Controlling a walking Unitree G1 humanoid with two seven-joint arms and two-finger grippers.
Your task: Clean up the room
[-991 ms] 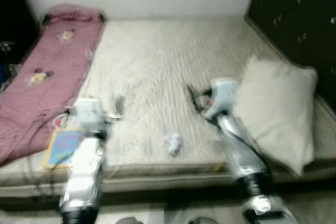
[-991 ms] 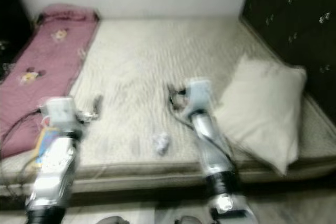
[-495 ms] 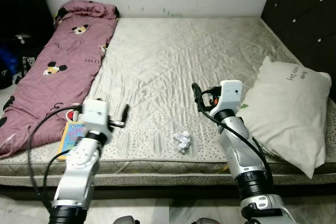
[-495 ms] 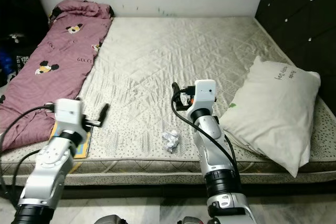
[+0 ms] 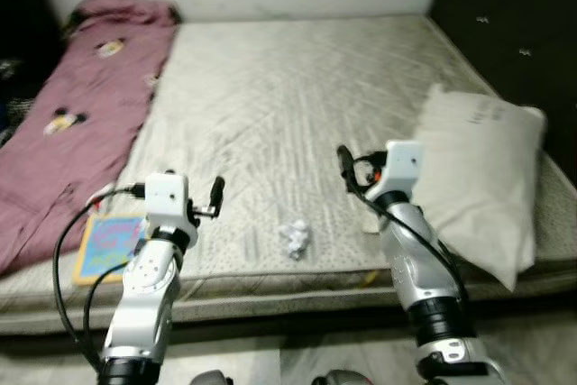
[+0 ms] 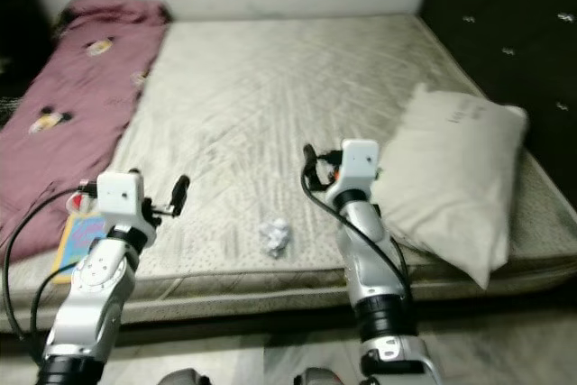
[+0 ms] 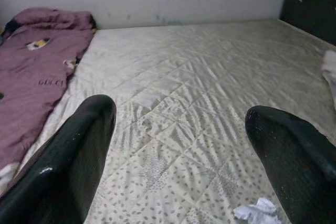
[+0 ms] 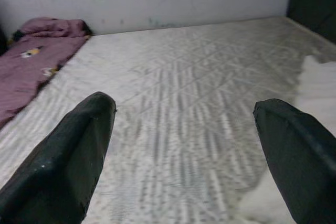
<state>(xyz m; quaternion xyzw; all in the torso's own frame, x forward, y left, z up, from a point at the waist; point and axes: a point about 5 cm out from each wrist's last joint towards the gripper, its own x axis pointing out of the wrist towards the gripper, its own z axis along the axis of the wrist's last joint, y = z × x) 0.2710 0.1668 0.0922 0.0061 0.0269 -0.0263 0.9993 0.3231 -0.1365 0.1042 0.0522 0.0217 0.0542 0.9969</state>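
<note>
Hovering over mattress [image 5: 297,114], both claws [image 7: 178,145] [image 8: 184,145] spread, crumpled paper [image 5: 295,238] between.

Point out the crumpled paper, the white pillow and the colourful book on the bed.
crumpled paper [image 5: 295,238]: left eye view, middle of the wad.
white pillow [image 5: 478,178]: left eye view, centre of its face.
colourful book [image 5: 108,245]: left eye view, middle of its cover, at the mattress's near left edge.

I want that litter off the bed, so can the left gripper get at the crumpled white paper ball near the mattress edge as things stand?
Probably yes. The left gripper is held open above the quilted beige mattress, with the crumpled white paper ball lying just to its right and nearer the edge. Only bare mattress lies between them.
</note>
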